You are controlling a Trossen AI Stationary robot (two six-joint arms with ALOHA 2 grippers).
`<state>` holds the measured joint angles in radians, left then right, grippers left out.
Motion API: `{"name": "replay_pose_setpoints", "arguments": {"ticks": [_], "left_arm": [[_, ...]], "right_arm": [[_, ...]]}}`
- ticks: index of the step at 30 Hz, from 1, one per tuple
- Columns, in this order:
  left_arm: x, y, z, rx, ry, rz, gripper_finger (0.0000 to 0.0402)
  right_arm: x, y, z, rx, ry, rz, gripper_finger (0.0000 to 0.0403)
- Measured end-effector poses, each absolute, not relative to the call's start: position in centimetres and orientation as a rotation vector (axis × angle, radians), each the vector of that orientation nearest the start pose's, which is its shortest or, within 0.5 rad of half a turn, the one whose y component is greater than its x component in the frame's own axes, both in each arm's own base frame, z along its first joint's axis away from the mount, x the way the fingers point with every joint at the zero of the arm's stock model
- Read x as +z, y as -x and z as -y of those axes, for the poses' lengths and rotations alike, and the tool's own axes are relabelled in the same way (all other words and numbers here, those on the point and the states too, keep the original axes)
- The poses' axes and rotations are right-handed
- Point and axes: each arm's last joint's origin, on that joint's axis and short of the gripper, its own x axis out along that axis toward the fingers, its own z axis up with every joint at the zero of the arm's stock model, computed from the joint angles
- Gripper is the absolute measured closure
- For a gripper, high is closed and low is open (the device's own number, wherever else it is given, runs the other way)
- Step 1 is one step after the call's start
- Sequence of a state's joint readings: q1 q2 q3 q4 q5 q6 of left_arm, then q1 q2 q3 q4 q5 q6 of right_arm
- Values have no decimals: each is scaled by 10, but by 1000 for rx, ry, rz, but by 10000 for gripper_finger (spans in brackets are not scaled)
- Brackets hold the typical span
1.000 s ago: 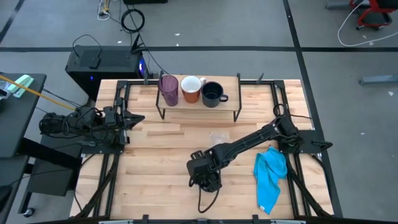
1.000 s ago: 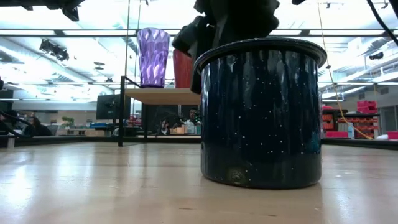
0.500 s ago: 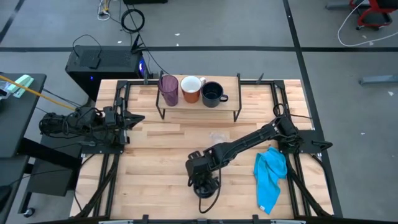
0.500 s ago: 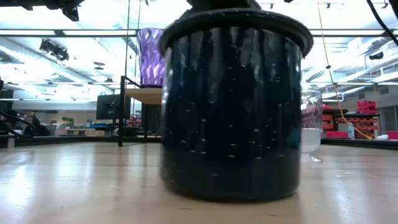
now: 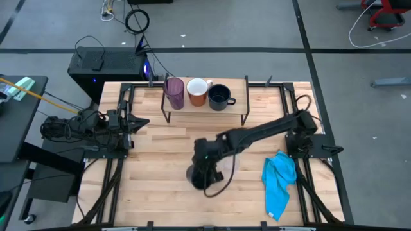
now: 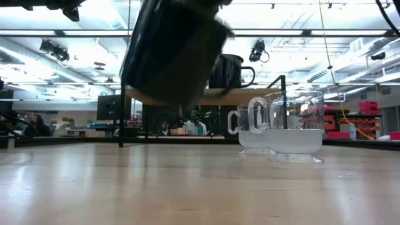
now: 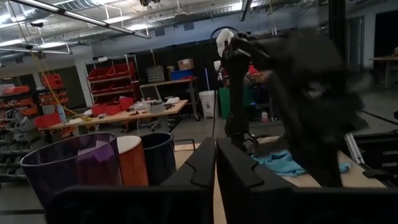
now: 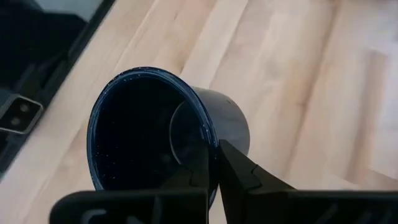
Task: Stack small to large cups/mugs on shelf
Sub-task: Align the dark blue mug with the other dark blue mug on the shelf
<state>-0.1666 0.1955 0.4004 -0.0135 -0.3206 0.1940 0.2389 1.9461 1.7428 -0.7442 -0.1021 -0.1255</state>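
we gripped the dark mug (image 8: 155,134) by its rim in our right pincer (image 8: 214,163), lifted clear of the table (image 5: 160,154) for carrying toward the shelf (image 5: 234,102); left pincer (image 7: 216,163) waited closed.

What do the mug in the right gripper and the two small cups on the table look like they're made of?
Dark speckled mug, held by the right gripper: likely enamelled metal, glossy navy with white flecks and a thin rolled rim. Two small handled cups: clear glass, since the room shows through them.

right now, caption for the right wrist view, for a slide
Right gripper shut on the rim of a dark navy speckled enamel mug, lifted above the light wooden tabletop.
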Motion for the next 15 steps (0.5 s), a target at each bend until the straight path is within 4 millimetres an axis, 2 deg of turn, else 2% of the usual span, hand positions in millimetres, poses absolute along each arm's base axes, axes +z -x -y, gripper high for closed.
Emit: {"name": "replay_pose_setpoints", "arguments": {"ticks": [7,15], "left_arm": [[281,-83,5,170,-148,167,381],[281,-83,5,170,-147,167,393]], "right_arm": [[324,-385,-75,324,150,-903,388],[350,-354,-51,269,103,-960,389]]}}
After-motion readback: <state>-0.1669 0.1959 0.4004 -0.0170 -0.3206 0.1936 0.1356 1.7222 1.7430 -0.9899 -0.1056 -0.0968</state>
